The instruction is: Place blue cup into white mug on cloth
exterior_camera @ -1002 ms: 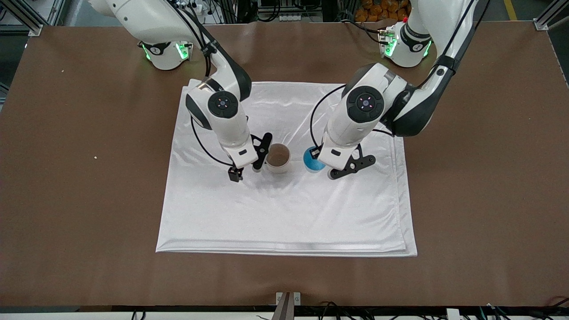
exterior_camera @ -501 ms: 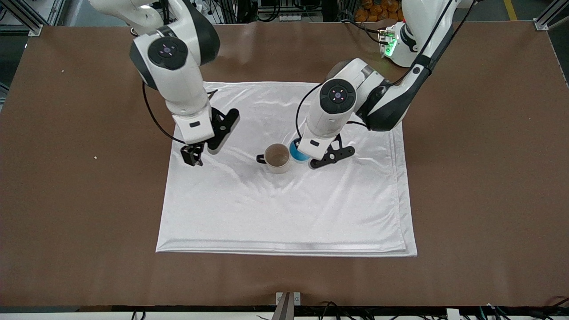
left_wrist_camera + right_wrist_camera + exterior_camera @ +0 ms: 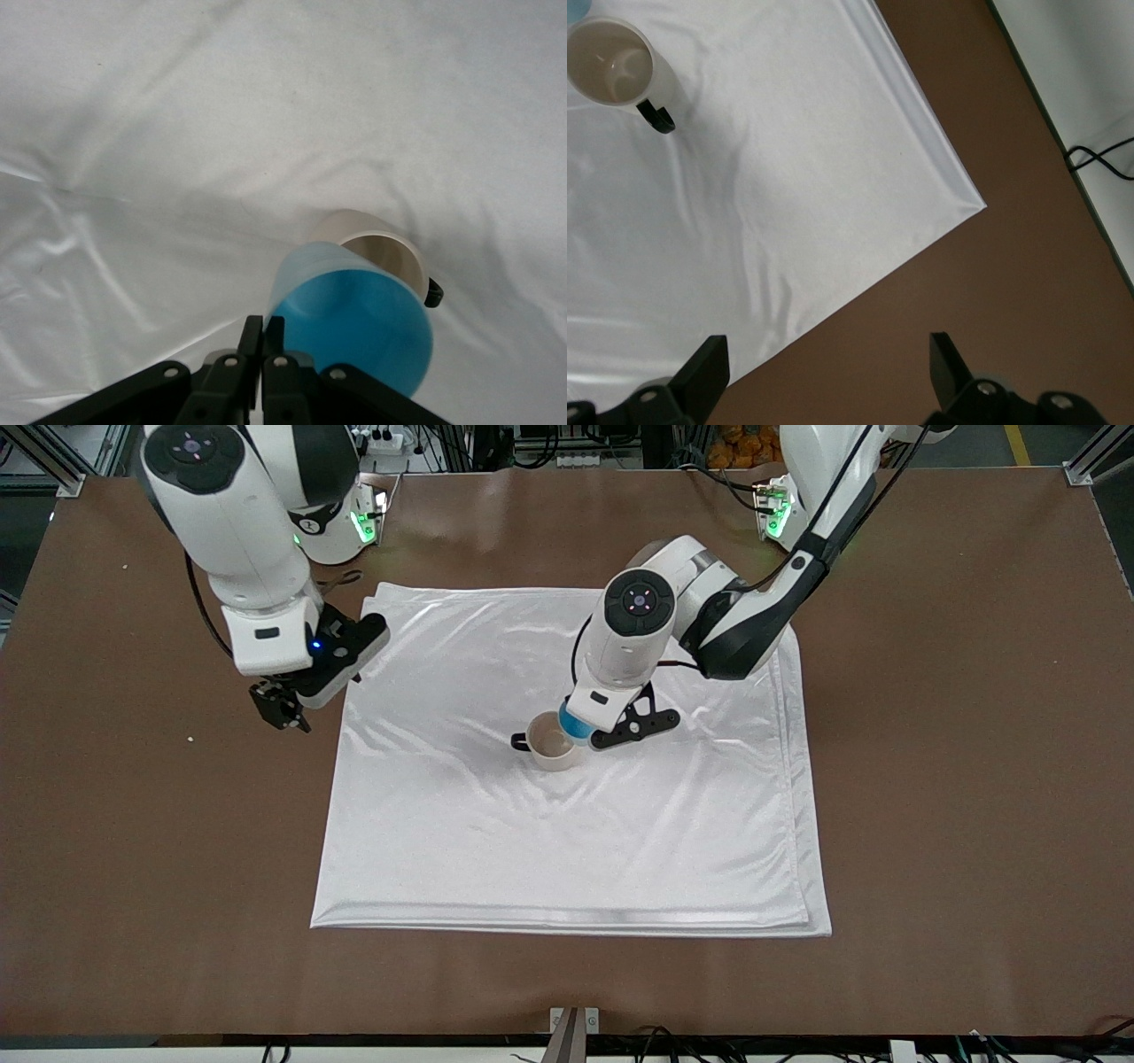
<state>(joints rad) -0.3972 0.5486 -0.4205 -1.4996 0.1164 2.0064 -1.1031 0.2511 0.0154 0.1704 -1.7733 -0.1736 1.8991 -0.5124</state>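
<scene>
The white mug (image 3: 551, 747) stands upright on the cloth (image 3: 567, 850), its black handle toward the right arm's end. My left gripper (image 3: 583, 732) is shut on the rim of the blue cup (image 3: 573, 724) and holds it tilted over the mug's rim on the side toward the left arm's end. In the left wrist view the fingers (image 3: 264, 332) pinch the wall of the cup (image 3: 354, 328), with the mug (image 3: 376, 248) just past it. My right gripper (image 3: 279, 713) is open and empty over the cloth's edge toward the right arm's end; its wrist view shows the mug (image 3: 611, 62).
The brown table (image 3: 957, 779) surrounds the cloth on all sides. The cloth's corner (image 3: 970, 204) and a cable (image 3: 1099, 159) at the table's edge show in the right wrist view. A small light speck (image 3: 190, 738) lies on the table toward the right arm's end.
My left gripper has carried the blue cup from beside the mug to over its rim. My right gripper has left the mug and drawn back toward its own end of the table.
</scene>
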